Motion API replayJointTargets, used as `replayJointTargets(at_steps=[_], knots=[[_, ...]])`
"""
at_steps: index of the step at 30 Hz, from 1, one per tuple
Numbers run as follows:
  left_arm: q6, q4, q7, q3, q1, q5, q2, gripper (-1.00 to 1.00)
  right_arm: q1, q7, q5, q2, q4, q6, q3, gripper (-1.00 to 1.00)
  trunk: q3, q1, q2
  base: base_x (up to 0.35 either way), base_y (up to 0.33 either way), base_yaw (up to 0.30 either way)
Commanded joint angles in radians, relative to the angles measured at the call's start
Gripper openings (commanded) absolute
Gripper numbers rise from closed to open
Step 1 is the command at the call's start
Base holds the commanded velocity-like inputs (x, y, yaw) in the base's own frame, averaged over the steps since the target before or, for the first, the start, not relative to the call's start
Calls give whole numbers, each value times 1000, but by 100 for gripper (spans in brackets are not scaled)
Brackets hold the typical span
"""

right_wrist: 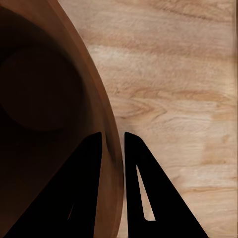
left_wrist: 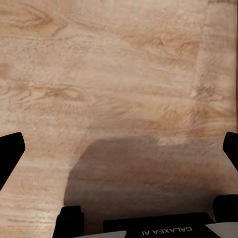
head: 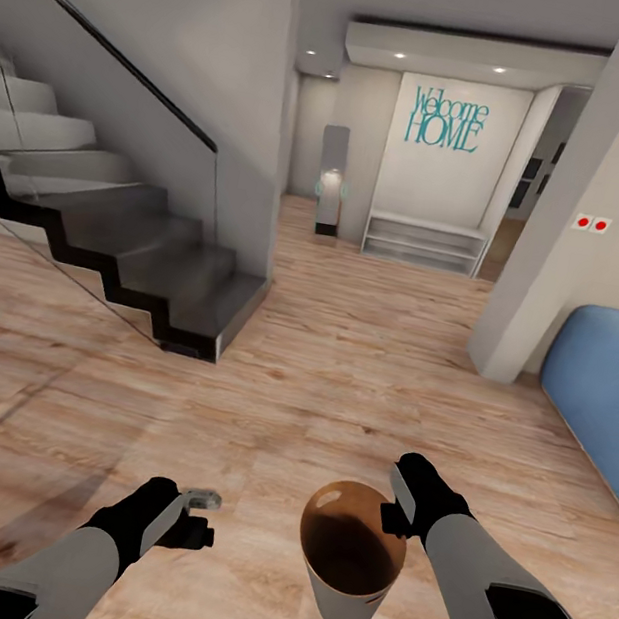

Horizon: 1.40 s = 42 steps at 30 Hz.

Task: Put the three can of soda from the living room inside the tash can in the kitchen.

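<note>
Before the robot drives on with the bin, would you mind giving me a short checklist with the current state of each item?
1. Right gripper pinching the rim of the tash can: ok, one finger inside the wall and one outside.
2. Bin held upright: ok, its opening faces up in the head view.
3. Bin contents: ok to load; the brown interior shows no cans.
4. Left gripper free: ok, fingers spread wide over bare wood floor, holding nothing.
5. Path ahead: ok, open floor runs between the staircase and the blue seat.
6. Soda cans located: cannot tell.
</note>
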State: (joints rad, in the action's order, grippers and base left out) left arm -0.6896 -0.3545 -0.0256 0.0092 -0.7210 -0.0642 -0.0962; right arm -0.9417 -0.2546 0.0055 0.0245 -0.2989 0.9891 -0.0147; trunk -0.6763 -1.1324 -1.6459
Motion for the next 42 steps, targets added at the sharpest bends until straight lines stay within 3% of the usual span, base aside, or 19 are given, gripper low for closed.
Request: replayJointTargets(at_steps=[1,35,42], knots=[[1,0,0,0,0,0,0,100,0,2,-8,0,0,-1,-2,-100,0,0,0,0,0,-273],[26,1,-1,-3,1,1,1,100,1,9,-9,-5,4,-3,-2,-100,-2,0,0,0,0,-219],[27,12,-4,-3,1,1,1,100,52,25,-9,-23,3,-39,-5,-100,-2,0,0,0,0,-285]])
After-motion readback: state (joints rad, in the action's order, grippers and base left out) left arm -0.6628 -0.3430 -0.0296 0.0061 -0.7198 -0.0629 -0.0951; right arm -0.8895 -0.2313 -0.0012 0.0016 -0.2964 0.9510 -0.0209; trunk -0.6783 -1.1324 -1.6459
